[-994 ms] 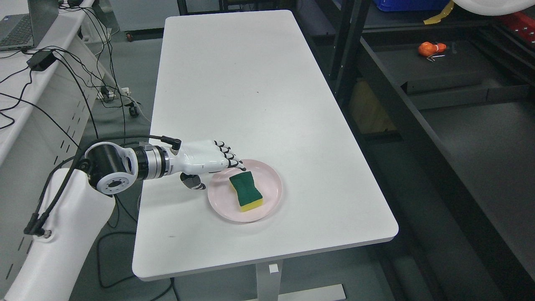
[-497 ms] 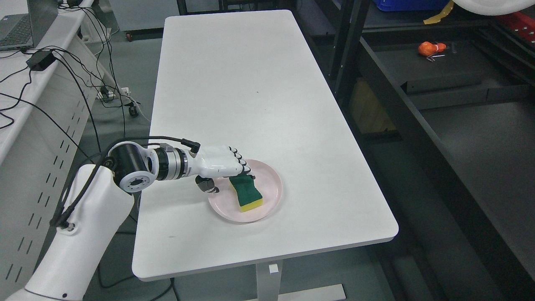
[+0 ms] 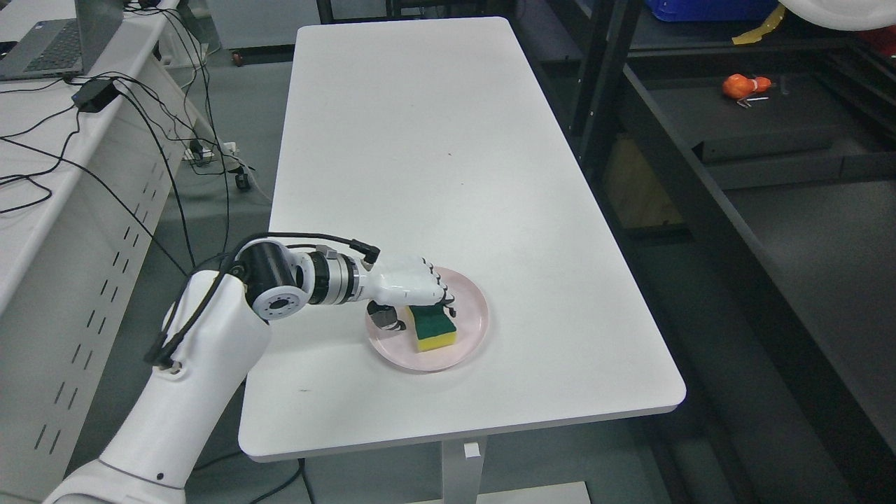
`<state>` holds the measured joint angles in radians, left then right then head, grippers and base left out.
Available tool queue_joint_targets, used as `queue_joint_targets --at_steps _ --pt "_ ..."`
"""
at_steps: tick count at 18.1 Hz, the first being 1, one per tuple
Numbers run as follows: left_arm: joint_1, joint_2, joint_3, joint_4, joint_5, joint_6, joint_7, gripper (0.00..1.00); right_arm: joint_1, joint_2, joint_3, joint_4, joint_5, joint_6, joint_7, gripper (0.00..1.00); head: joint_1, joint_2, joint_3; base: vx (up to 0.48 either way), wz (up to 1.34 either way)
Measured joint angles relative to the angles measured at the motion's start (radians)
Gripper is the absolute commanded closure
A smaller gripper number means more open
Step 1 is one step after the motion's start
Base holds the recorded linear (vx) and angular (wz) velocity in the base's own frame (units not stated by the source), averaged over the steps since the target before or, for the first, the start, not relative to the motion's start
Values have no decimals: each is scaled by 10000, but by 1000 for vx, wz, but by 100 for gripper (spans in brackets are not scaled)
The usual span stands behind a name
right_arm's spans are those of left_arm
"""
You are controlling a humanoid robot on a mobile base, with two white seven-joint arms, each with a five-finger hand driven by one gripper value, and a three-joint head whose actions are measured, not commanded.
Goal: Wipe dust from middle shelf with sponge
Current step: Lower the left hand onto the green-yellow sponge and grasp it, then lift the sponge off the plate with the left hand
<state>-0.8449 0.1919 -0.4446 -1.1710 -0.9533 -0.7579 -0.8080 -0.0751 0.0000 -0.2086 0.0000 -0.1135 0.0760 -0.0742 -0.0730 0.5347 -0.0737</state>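
A green-topped yellow sponge [image 3: 435, 330] lies on a pink plate [image 3: 470, 334] near the front of the white table [image 3: 434, 140]. My left hand [image 3: 418, 313] reaches in from the left and covers the sponge's far half. Its fingers [image 3: 442, 299] curl down over the sponge's right side, and the thumb sits at its left side. The sponge still rests on the plate. The dark metal shelf unit [image 3: 784, 231] stands to the right of the table. My right arm does not show.
An orange object [image 3: 745, 85] and a small tool lie on a dark shelf board at the upper right. A desk with a laptop [image 3: 49, 45], a power brick and hanging cables stands at the left. A blue bin [image 3: 714, 7] sits at the top right.
The camera has shifted, moving the whole picture slightly right. My left hand advanced from the plate's left rim onto the sponge and its fingers curled over it.
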Motion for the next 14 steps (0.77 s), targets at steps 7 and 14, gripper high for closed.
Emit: queue_joint_targets --at_steps 7,14 --pt "-13 -199 -70 285 -22 31 0 66 -1 0 0 0 0 0 0 0 0 0 0 0 0" --pt "108 -262 329 418 54 -29 -18 85 0 0 0 0 0 0 0 0 0 0 0 0 0"
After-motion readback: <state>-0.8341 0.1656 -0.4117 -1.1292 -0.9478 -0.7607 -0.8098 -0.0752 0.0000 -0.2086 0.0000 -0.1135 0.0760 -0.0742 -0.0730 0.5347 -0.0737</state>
